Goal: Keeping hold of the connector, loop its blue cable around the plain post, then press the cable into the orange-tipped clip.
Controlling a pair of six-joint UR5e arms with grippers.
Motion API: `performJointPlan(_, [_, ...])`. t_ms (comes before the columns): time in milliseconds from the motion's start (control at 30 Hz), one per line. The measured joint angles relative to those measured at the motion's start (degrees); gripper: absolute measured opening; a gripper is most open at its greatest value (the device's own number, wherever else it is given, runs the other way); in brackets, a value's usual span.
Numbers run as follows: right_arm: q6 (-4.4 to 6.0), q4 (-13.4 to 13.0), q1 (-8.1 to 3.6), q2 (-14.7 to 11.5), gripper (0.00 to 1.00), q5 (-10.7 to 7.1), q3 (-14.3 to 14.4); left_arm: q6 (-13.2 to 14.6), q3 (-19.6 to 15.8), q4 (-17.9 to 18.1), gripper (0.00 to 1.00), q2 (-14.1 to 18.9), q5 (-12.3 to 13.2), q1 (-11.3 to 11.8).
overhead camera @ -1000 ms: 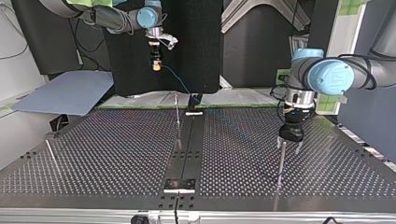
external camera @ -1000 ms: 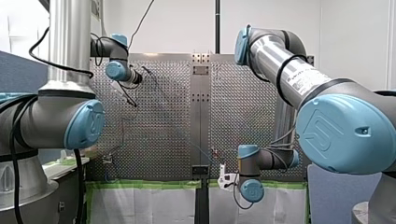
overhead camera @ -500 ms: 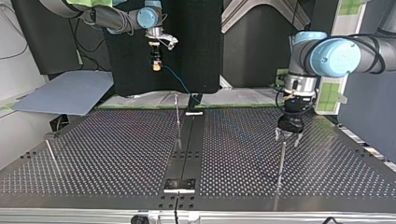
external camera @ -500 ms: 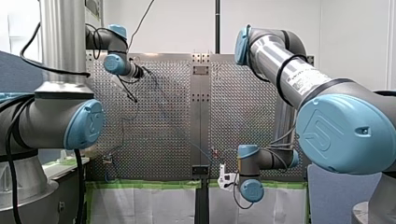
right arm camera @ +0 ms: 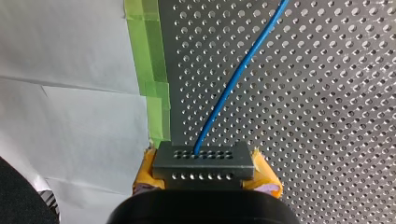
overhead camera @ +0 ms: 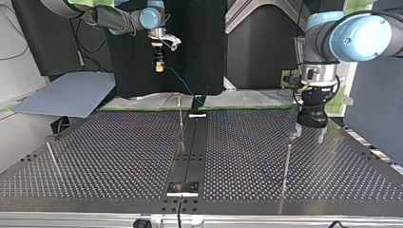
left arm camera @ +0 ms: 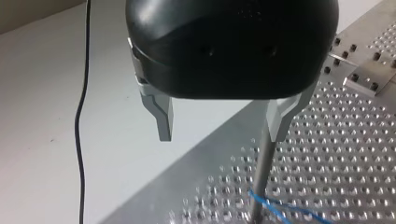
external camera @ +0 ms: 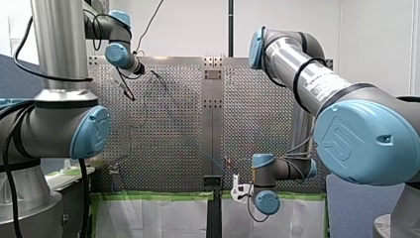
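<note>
Broadly, perforated table (overhead camera: 119, 147): a dark centre rail (overhead camera: 190, 152) runs from the near edge to the far edge. The far edge is bordered with green tape (right arm camera: 152, 70) over white paper (right arm camera: 70, 116).

Plain post (overhead camera: 286, 161): upright at the top view's right, with open plate between it and the rail and between it and the side edge.

Connector (right arm camera: 203, 161): grey block, clamped between the yellow pads (right arm camera: 145, 171) of my right gripper (overhead camera: 159, 66), by the table's far edge.

Blue cable (right arm camera: 238, 74): leaves the connector's face and slants down toward the rail's far end. A stretch (left arm camera: 275, 207) crosses the post's foot; around or beside cannot be told.

My left gripper (overhead camera: 309, 137): points straight down above the plate, on the far side of the post and apart from it, metal fingers (left arm camera: 163, 116) spread wide. In the left wrist view the post (left arm camera: 261, 172) rises ahead of it, close by one finger; contact cannot be told.
</note>
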Motion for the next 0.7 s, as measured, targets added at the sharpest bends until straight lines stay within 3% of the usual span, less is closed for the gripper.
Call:
performJointPlan(300, [0.10,0.38,0.19,0.02,0.00,0.03,-0.03,5.50,3.29,-5.50,1.00,2.89,3.87,-0.91])
performJointPlan(700, [0.29,0.47,0.22,0.02,0.00,0.01,-0.11,11.84,9.53,-11.83,1.00,1.51,4.30,-3.64])
